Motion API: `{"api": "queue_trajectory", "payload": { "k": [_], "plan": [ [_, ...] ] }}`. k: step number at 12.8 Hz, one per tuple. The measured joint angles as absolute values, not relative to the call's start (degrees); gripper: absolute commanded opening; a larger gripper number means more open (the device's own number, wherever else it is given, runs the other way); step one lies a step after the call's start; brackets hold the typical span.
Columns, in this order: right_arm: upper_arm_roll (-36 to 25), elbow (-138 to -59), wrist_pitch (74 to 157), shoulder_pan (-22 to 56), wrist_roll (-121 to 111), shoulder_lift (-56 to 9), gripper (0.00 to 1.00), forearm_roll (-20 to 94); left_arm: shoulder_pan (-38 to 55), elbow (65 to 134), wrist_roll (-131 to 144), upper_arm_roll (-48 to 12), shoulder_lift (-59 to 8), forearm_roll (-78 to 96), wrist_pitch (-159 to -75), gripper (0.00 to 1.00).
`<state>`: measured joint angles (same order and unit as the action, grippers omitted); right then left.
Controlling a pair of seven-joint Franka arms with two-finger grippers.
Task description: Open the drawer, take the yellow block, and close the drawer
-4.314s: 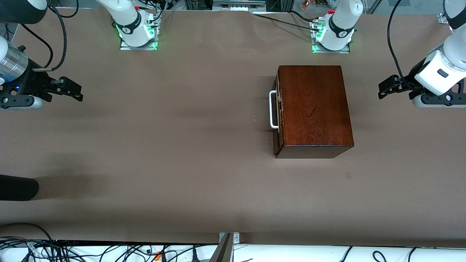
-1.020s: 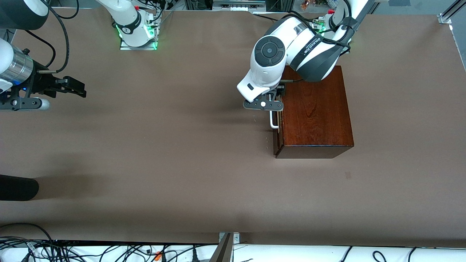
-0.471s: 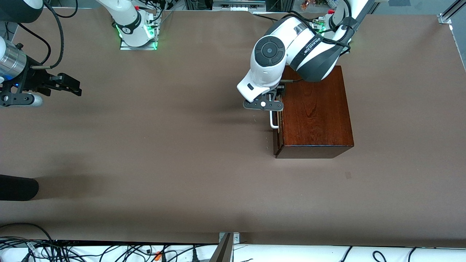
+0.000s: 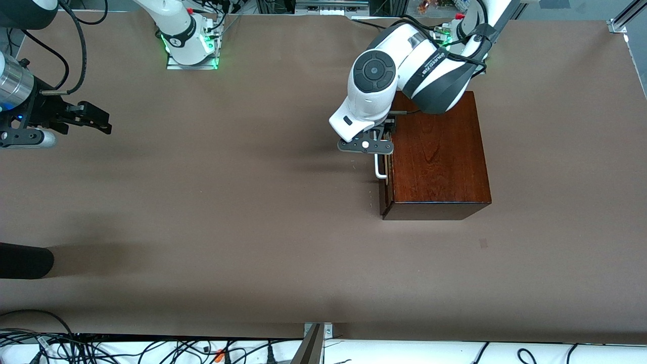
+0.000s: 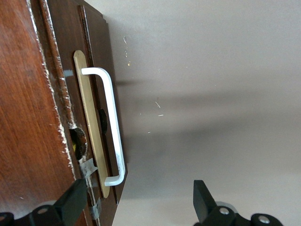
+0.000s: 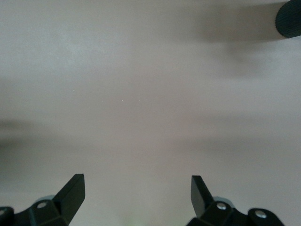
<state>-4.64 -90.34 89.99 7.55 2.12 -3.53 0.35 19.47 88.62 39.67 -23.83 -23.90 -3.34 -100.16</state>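
The dark reddish-brown wooden box (image 4: 437,151) stands toward the left arm's end of the table. Its drawer (image 4: 386,177) is shut and faces the right arm's end, with the white U-shaped handle (image 4: 378,169) on its front. My left gripper (image 4: 375,146) is open over the handle's end nearer the robots' bases. In the left wrist view the handle (image 5: 113,127) lies just ahead of the gripper (image 5: 138,202), with one fingertip (image 5: 73,202) over the box edge and the other over the table. The yellow block is out of view. My right gripper (image 4: 103,121) is open and empty above bare table; it also shows in the right wrist view (image 6: 136,193).
A black rounded object (image 4: 22,260) lies at the table's edge at the right arm's end, nearer to the camera than the right gripper. It shows in the right wrist view (image 6: 289,19). Cables run along the table's near edge (image 4: 151,349).
The left arm has swung from its end of the table to over the drawer handle and has held still for the last second. The right gripper has shifted slightly toward the table's edge.
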Motion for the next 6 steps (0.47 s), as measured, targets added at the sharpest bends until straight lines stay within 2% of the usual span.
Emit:
{"api": "queue_trajectory", "payload": {
  "k": [4, 6],
  "plan": [
    [-4.47, -90.34, 90.92, 7.63, 2.12, -5.06, 1.0, 0.35, 19.65, 88.74, 40.88, -23.83, -24.09, -4.77, -100.39, 1.0],
    [-4.45, -90.32, 91.36, 7.63, 2.12, -5.22, 1.0, 0.35, 22.79, 89.1, 50.49, -23.95, -27.38, -13.66, -103.33, 1.0]
  ]
}}
